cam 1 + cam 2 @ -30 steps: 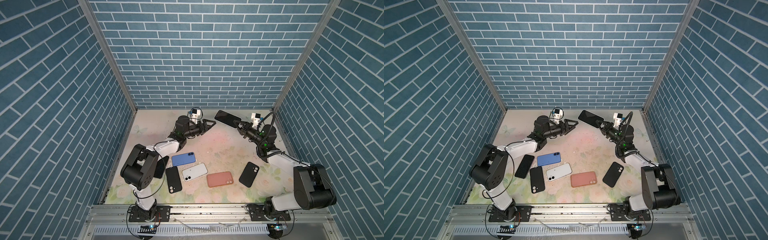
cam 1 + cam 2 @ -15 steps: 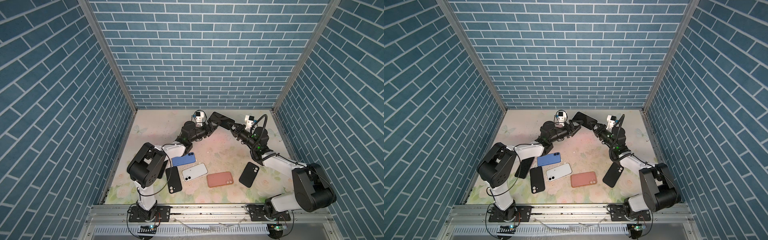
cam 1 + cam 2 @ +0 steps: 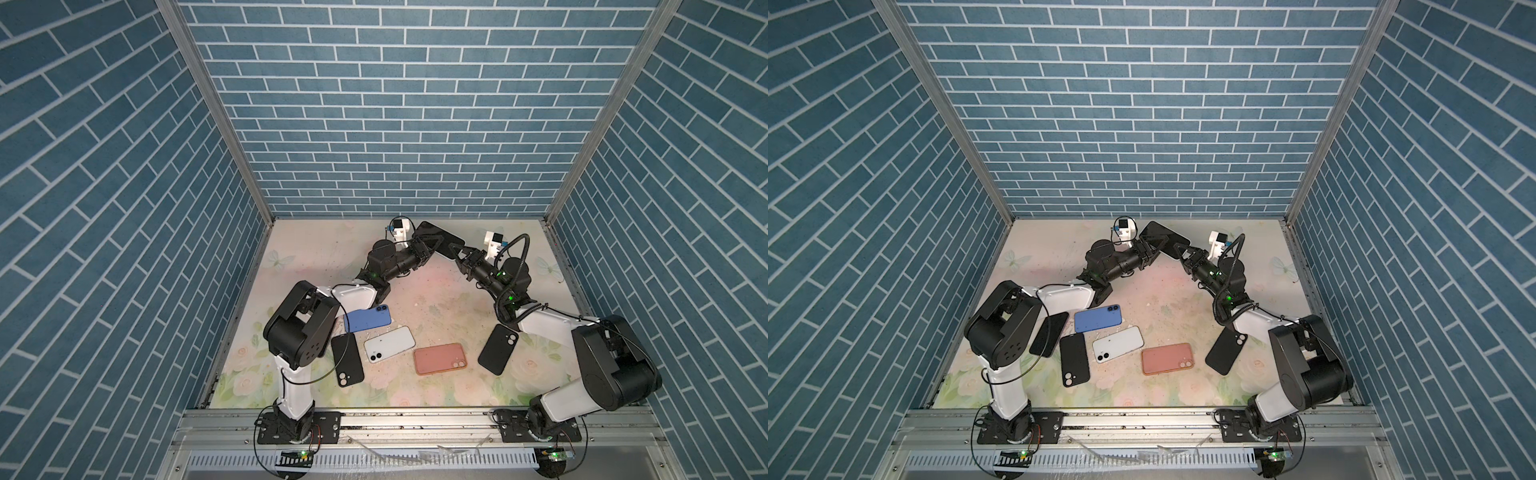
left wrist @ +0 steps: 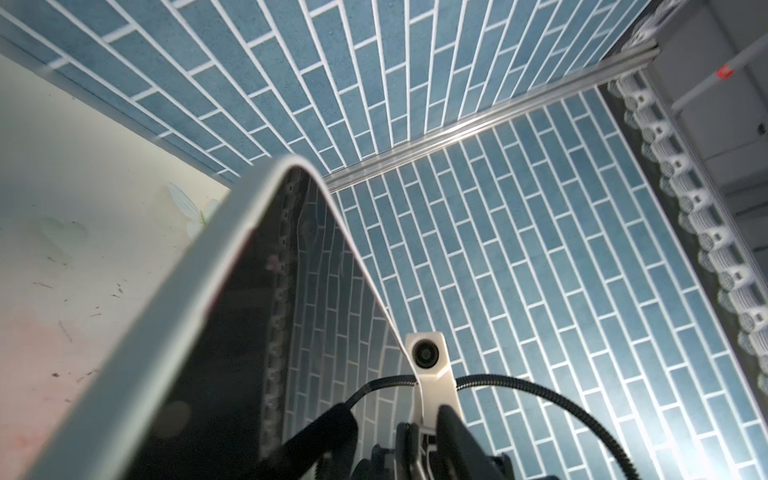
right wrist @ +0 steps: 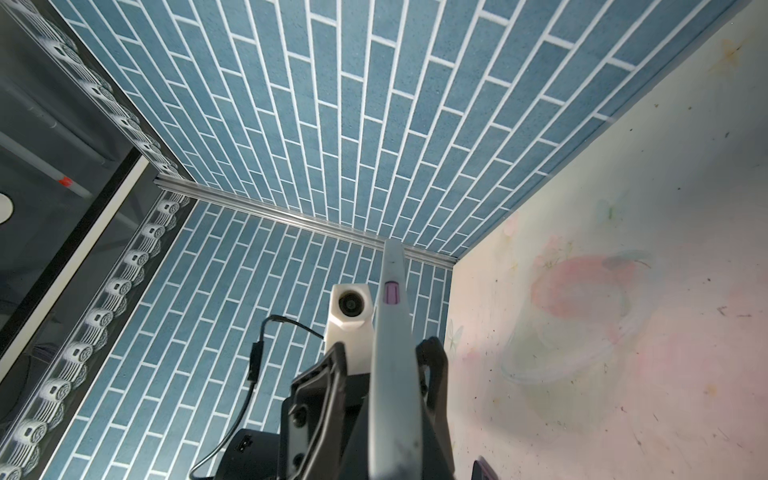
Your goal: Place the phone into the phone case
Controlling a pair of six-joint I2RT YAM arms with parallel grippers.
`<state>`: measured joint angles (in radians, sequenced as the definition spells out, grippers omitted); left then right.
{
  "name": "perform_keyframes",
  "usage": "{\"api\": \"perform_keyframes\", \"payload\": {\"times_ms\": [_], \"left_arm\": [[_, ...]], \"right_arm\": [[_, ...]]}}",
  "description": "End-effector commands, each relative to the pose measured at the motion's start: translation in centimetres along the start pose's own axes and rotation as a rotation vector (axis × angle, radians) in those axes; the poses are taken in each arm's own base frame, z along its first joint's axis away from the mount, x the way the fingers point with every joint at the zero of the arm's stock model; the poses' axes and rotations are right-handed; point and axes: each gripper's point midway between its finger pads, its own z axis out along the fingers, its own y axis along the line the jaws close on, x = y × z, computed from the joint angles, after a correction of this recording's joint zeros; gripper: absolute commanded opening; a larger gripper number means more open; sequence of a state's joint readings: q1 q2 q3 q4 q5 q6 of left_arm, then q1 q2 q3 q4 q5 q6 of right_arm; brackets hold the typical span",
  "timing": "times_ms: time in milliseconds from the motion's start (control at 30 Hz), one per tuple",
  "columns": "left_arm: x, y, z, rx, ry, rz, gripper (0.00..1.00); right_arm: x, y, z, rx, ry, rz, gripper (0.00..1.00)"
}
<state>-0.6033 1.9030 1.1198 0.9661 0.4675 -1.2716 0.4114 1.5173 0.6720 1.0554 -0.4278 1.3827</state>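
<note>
**Operator:** How far is the task progressing?

**Technician:** Insertion is not yet beginning. The phone point(image 3: 442, 242) is hanging in the air over the far middle of the bench point(image 3: 436, 299), between the two arms. The right fingers point(image 5: 434, 374) are clamping one end of it across the thin faces. The left fingers point(image 3: 426, 245) are reaching onto its left side; they are closing but not yet gripping.

**Operator:** What is remaining?

**Technician:** Everything after pickup. The blue unit point(image 3: 368, 318), white unit point(image 3: 389, 344), pink unit point(image 3: 440, 358) and black units point(image 3: 498, 349) are lying flat on the near bench, well apart from the phone. Which one is serving as the case cannot be told. Selecting it, aligning the phone and pressing it in are all pending.

**Operator:** Orientation?

**Technician:** In both top views the long axis is running from the right fingers toward the back wall and leftward. The dark screen is facing upward. In the right wrist view the phone is showing edge-on.
</note>
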Motion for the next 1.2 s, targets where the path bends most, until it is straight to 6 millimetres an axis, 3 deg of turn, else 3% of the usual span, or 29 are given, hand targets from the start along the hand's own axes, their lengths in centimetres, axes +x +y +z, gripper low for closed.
{"api": "perform_keyframes", "payload": {"times_ms": [0,100,233,367,433,533,700,867,1000,1167], "left_arm": [[-0.4,-2.2,0.7,0.078,-0.012,0.038,0.30],[-0.3,-2.3,0.6,0.080,-0.013,0.043,0.15],[-0.3,-2.4,0.3,0.076,-0.014,0.057,0.04],[-0.3,-2.6,-0.2,0.061,0.010,0.103,0.02],[-0.1,-2.2,-0.7,0.029,0.048,0.136,0.00],[1.2,-0.9,-1.7,-0.058,0.171,0.208,0.00],[4.6,3.1,-4.4,-0.314,0.482,0.287,0.00],[7.4,6.5,-6.9,-0.468,0.737,0.250,0.00],[8.6,8.4,-7.2,-0.487,0.807,0.179,0.00],[9.5,9.4,-5.9,-0.440,0.834,0.096,0.00]], "right_arm": [[-0.2,2.1,0.1,-0.089,-0.022,-0.013,0.00],[-0.2,2.0,0.2,-0.085,-0.015,-0.016,0.00],[0.1,1.7,0.3,-0.089,-0.002,-0.023,0.00],[-0.5,0.7,-0.8,-0.056,-0.016,-0.059,0.26],[-1.4,0.0,-1.9,-0.011,-0.030,-0.088,0.34],[-2.6,-1.7,-4.2,0.117,-0.026,-0.144,0.38],[-3.1,-4.4,-8.1,0.431,0.031,-0.284,0.39],[-3.7,-5.4,-11.1,0.646,0.051,-0.411,0.39],[-3.7,-5.8,-11.4,0.664,0.058,-0.413,0.39],[-3.1,-6.9,-10.9,0.661,0.085,-0.368,0.39]]}}
